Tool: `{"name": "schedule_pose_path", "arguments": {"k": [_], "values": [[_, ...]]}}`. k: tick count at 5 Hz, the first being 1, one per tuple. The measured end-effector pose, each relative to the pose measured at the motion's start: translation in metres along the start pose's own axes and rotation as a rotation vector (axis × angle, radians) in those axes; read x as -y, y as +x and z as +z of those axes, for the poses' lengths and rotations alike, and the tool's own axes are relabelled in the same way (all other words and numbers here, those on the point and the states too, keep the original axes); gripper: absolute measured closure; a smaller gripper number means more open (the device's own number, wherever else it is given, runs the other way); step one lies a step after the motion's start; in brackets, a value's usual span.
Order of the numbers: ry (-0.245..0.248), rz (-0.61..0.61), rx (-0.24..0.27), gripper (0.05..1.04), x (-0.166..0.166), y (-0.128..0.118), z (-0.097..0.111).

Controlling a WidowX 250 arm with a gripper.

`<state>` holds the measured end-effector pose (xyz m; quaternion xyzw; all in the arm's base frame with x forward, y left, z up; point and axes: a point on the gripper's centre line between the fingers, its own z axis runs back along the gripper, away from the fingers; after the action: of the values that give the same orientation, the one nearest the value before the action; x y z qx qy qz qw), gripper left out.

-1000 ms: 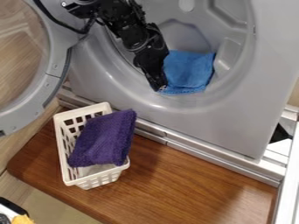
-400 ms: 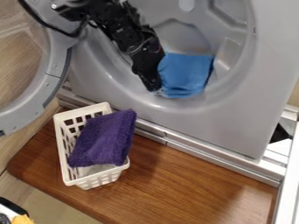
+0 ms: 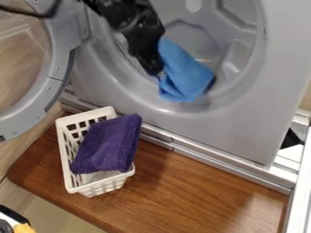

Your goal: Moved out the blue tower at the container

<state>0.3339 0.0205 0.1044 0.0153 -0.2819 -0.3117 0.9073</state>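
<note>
Pinching the blue towel (image 3: pixel 182 73), draped just beside the closed fingers (image 3: pixel 154 68), by one edge; could slip from so small a hold, or snag on the rim (image 3: pixel 157 103) below them

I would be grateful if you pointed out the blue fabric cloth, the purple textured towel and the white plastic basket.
Blue fabric cloth (image 3: pixel 183 75): camera view, middle.
Purple textured towel (image 3: pixel 108 144): camera view, centre.
White plastic basket (image 3: pixel 63 154): camera view, rim on the picture's left.

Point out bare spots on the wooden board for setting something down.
Bare: the wooden board right of the white basket, below the washer's silver base strip. Crowded: its left part, under the basket and purple towel.
</note>
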Motion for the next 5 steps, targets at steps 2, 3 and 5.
{"name": "schedule_pose_path", "arguments": {"k": [2, 3, 5], "values": [[-0.009, -0.019, 0.029, 1.025, 0.057, 0.005, 0.019], [-0.042, -0.036, 0.014, 1.025, 0.089, -0.005, 0.021], [-0.116, -0.047, -0.065, 1.025, 0.132, -0.036, 0.014]]}}
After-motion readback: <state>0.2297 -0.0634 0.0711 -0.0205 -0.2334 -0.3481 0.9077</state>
